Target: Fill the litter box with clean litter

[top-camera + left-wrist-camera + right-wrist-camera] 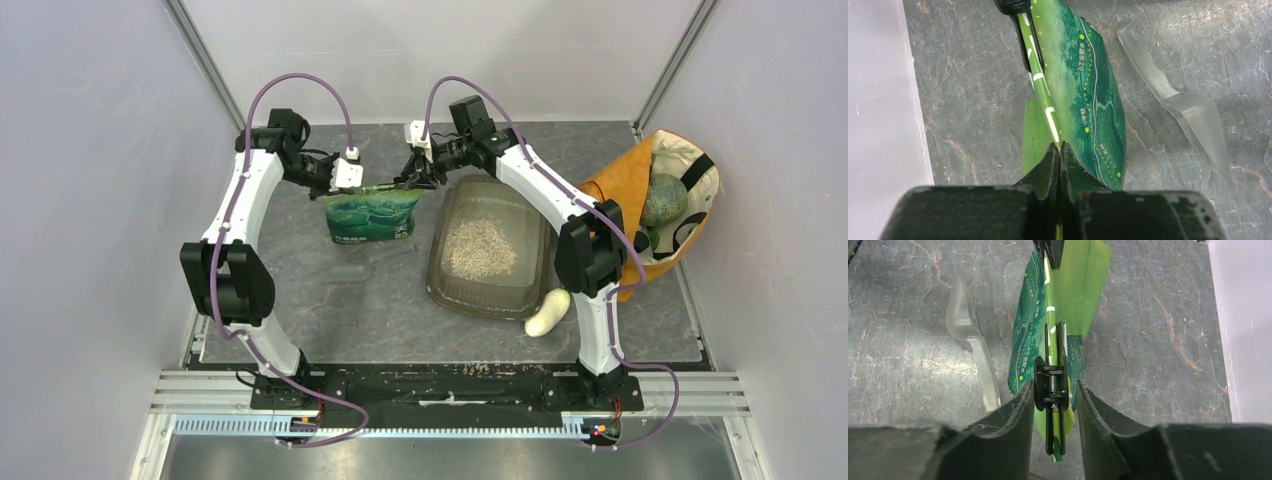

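The litter box [482, 300] lies right of the tabletop's [380, 310] centre, with a loose heap of litter [478, 248] already spread over its floor. Just beside its far-left corner, toward the far edge, the green bag [370, 215] stands upright between the two arms.

The left end effector [1059, 147] is clamped together on one end of the bag's top seam. The right end effector [1054, 390] has its jaws apart, straddling a black spring clip [1050, 365] that sits on the seam's other end. One jaw is close against the clip and the other shows a gap, so it does not look like a grip.

A clear scoop [1178, 100] lies flat on the tabletop near the bag, untouched.

The step in hand is handling the clip on the bag mouth. Whether that is sealing up after a pour or opening for more, I cannot tell.

If more litter is wanted, the next move needs the right jaws to squeeze the clip's handles squarely and draw it off the seam. The left grip must meanwhile keep the bag from tipping.
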`<state>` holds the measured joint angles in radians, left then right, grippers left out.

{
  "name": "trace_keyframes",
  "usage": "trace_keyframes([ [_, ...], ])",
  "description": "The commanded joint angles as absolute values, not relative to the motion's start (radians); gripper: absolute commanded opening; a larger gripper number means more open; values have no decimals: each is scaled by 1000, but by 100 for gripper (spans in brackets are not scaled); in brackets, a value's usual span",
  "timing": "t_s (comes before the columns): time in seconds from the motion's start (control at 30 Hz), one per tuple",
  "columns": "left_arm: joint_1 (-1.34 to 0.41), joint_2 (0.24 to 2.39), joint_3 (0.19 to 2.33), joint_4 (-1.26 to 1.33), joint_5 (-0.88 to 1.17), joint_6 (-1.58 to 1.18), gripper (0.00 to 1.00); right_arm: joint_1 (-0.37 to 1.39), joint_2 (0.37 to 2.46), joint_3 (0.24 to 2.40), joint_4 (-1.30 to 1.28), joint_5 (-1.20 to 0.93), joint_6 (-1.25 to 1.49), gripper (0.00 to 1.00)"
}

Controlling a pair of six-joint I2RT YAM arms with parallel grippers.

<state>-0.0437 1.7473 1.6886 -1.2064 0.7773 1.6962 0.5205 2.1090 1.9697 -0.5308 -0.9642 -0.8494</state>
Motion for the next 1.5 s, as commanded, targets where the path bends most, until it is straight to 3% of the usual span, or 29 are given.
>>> trace_keyframes([
  [0.0, -46, 1737, 1702, -1228, 779, 1744, 2, 520, 2116, 1957, -500, -963, -838, 46],
  [0.4, -52, 1730, 1692, -1214, 775, 1735, 5, 520, 2062, 1956, -407, -957, -703, 82],
  [0.7, -51, 1653, 1654, -1006, 780, 1454, 54, 502, 1966, 1940, -373, -912, -528, 97],
  [0.77, -52, 1630, 1648, -974, 781, 1413, 83, 495, 1939, 1929, -349, -893, -482, 97],
  [0.97, -50, 1535, 1627, -730, 727, 1067, 86, 468, 1846, 1878, -254, -827, -316, 97],
  [1.1, -43, 1481, 1655, -556, 585, 731, 87, 436, 1776, 1874, -229, -729, -188, 97],
  [1.3, -20, 1486, 1829, -689, 346, 394, 88, 320, 1630, 1807, -242, -588, 34, 97],
  [1.47, 73, 1406, 1760, -781, 302, 180, 88, 209, 1442, 1614, -286, -458, 152, 97],
])
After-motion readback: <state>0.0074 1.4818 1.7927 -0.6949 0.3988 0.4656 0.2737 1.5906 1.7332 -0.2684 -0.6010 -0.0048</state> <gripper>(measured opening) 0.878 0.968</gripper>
